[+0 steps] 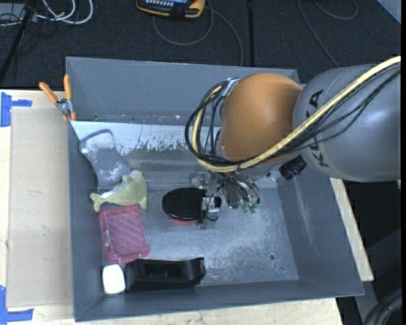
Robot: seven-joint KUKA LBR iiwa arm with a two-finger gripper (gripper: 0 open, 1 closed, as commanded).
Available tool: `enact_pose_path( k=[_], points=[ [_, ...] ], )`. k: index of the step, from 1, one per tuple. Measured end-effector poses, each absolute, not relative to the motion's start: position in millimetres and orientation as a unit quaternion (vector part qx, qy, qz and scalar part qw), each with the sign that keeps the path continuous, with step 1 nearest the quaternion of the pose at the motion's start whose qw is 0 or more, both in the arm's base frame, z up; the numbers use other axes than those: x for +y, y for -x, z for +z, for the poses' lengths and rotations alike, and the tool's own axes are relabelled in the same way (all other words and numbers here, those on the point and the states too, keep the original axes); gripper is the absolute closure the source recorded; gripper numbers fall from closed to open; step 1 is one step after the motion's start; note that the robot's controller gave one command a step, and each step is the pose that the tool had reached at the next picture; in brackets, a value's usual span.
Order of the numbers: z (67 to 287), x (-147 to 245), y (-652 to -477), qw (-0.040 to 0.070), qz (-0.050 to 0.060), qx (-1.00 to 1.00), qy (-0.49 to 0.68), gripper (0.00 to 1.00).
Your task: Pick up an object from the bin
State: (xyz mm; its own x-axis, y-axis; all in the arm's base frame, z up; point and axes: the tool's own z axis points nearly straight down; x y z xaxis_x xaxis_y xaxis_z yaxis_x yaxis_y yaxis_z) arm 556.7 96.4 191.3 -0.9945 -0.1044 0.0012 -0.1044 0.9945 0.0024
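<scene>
Low over the middle of the grey metal bin (311, 249): the gripper (213, 207), under the orange wrist cover (260, 117), right at the right-hand edge of a flat black round disc (181, 204) with a sliver of red beneath. Touching the disc or just beside it: cannot tell; likewise cannot tell how wide its fingers stand. Left of the disc and apart from it: a yellow-green soft toy (125, 191), a crumpled clear bag (103, 156) behind it, a pink ribbed pad (124, 232) in front. Along the front wall: 1 black oblong piece (166, 273), with 1 small white block (113, 278) against its left end.
</scene>
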Motion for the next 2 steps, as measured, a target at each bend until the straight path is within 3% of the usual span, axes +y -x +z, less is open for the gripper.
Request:
enact_pose_path(
  k=[1,2],
  points=[
    [191.2,96.2,-556.6,0.001,-0.001,-0.999,-0.052,1.00],
    [238.0,95.3,-554.3,0.005,-0.001,-0.998,-0.062,1.00]
  ],
)
